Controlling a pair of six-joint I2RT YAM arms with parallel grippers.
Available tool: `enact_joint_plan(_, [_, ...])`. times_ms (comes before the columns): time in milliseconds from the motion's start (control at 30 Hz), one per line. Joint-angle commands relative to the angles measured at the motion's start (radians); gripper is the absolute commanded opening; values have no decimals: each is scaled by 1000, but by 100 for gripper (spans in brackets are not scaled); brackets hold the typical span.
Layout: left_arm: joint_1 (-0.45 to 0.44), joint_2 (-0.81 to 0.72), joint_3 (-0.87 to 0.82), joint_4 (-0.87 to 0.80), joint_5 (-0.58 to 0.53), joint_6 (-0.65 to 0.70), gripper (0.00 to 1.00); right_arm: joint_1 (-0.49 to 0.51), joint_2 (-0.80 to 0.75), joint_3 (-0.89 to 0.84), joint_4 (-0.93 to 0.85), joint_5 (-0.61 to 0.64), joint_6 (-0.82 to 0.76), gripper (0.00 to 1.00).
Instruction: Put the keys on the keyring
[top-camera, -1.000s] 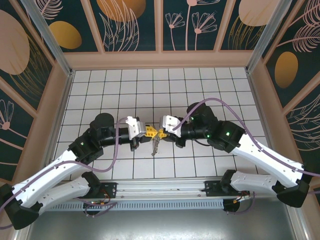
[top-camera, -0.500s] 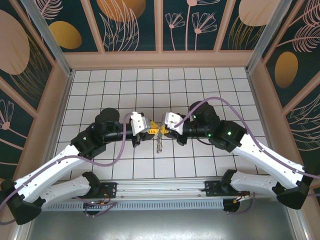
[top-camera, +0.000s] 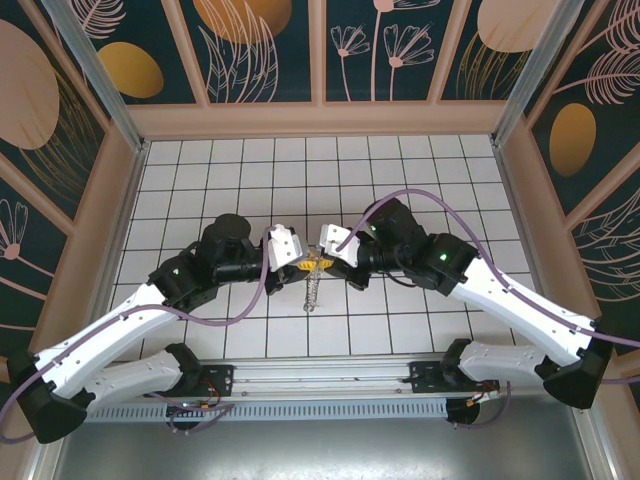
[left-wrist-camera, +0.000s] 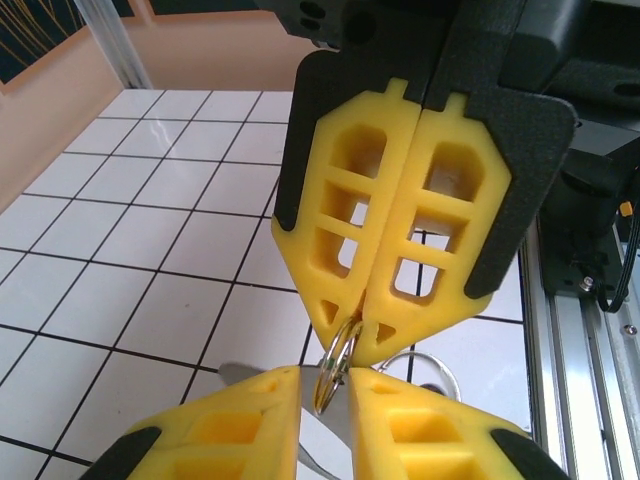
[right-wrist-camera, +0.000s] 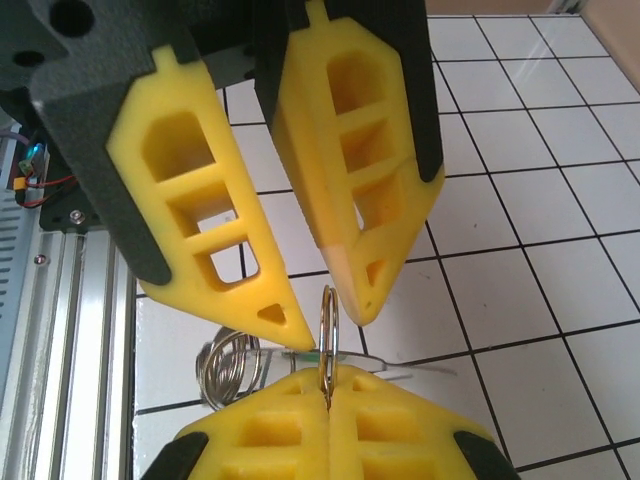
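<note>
Keyring (right-wrist-camera: 326, 345) clamped in right claw (right-wrist-camera: 325, 388); left claw (left-wrist-camera: 325, 380) parted.

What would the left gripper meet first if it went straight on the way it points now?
Probably the metal ring between the left gripper's fingers; just behind, the right gripper's shut fingers holding it.

Over the middle of the table (top-camera: 200, 180), the left gripper (top-camera: 299, 266) on the left and the right gripper (top-camera: 323, 261) on the right meet tip to tip; the keyring (top-camera: 312, 287) is between them, its strap running toward the near edge
</note>
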Motion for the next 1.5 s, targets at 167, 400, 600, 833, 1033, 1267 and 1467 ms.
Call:
enact_joint_plan(167, [1,-9,-1,58,68,0,0,7,4,41,7,-12,-11,0])
enact_joint_plan(400, [1,-97,-79,215,140,-79,0,7,-42,-5,58,-45,11,14])
enact_joint_plan(600, [2,-124,-139,355,193,-147,0,8,-89,-30,100,-99,13,15])
enact_joint_plan(833, [1,-158,-187,465,234,-191,0,8,-110,-43,111,-110,19,16])
enact_joint_plan(1033, [2,-182,-230,559,262,-241,0,6,-137,-57,136,-109,21,10])
enact_joint_plan(1267, [1,-122,-159,379,201,-192,0,-3,-155,-52,149,-82,14,0])
enact_joint_plan(1467, [1,-88,-71,191,105,-107,23,-11,-125,-39,126,-55,10,0])
